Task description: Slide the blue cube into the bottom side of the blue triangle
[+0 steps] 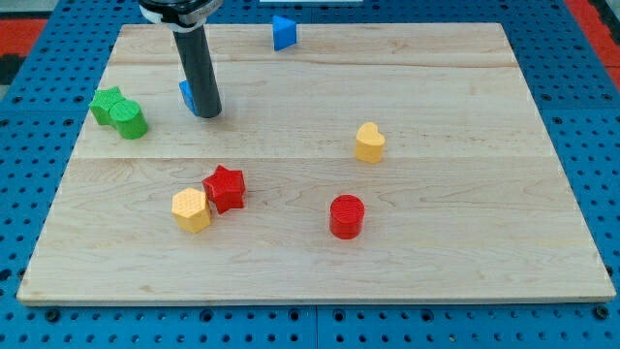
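Note:
The blue cube (pixel 186 94) sits at the board's upper left, mostly hidden behind my dark rod. My tip (pixel 209 113) rests on the board right against the cube's right side. The blue triangle (pixel 283 32) stands near the board's top edge, up and to the right of the cube and well apart from it.
A green star (pixel 106 102) and a green cylinder (pixel 129 120) touch at the left edge. A red star (pixel 226 187) touches a yellow hexagon (pixel 191 209) at lower left. A yellow heart (pixel 369 142) and a red cylinder (pixel 346 215) sit right of centre. The wooden board (pixel 465 262) lies on a blue pegboard.

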Motion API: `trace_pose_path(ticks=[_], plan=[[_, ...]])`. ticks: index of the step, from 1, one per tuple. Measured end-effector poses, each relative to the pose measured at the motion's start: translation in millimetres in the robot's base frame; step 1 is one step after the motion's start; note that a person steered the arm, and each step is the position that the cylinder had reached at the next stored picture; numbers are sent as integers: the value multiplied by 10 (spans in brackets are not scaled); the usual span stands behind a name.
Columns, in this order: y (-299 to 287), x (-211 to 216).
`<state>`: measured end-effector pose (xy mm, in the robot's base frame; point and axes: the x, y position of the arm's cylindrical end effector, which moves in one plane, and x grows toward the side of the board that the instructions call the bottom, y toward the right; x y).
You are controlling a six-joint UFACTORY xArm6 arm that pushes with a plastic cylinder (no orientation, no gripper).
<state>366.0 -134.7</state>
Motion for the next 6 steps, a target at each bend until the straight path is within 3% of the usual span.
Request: trace_pose_path(ticks=[2,5,6], plan=[[-647,-124],[408,-476],[526,-870]])
